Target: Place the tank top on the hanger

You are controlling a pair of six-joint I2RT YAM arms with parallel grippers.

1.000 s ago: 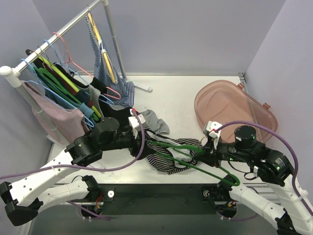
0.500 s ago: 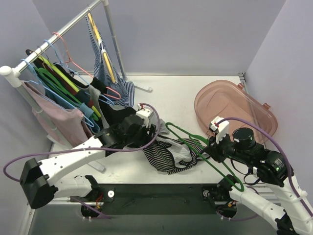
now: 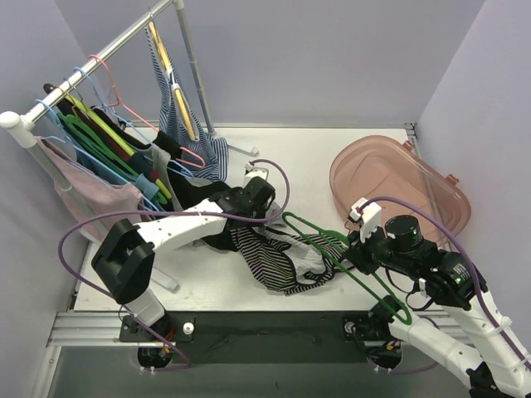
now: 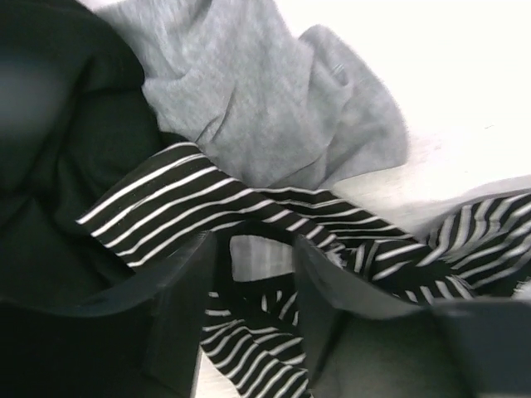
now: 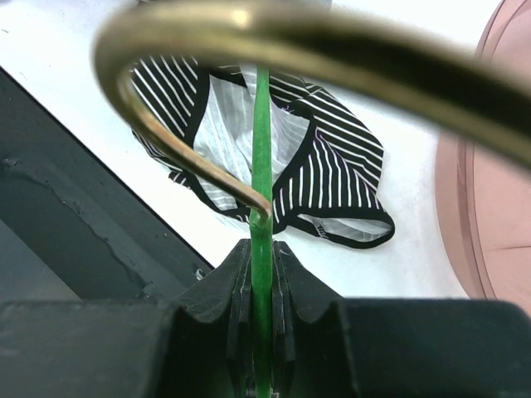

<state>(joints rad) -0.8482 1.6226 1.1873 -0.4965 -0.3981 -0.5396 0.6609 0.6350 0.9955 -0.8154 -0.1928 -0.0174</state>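
The tank top (image 3: 286, 261) lies crumpled mid-table, its black-and-white stripes also showing in the left wrist view (image 4: 207, 199) and the right wrist view (image 5: 332, 166). My left gripper (image 3: 241, 230) is at its back-left end. Its jaws (image 4: 249, 249) stand narrowly apart with striped cloth and a dark-edged strap bunched between them. The green hanger (image 3: 328, 253) lies slanted over the top's right side. My right gripper (image 3: 355, 255) is shut on the hanger's green bar (image 5: 262, 166). The hook (image 3: 400, 308) points up and back.
A pink translucent tub (image 3: 398, 186) sits at the back right. A clothes rack (image 3: 99, 66) with several hangers and a blue-and-white garment (image 3: 187, 124) stands back left. Grey cloth (image 4: 274, 108) and black cloth (image 4: 58, 124) lie beside the left gripper.
My left arm has swung from beside the hanger to the back, and the tank top's left end has stretched that way. The right gripper and hanger shifted slightly.
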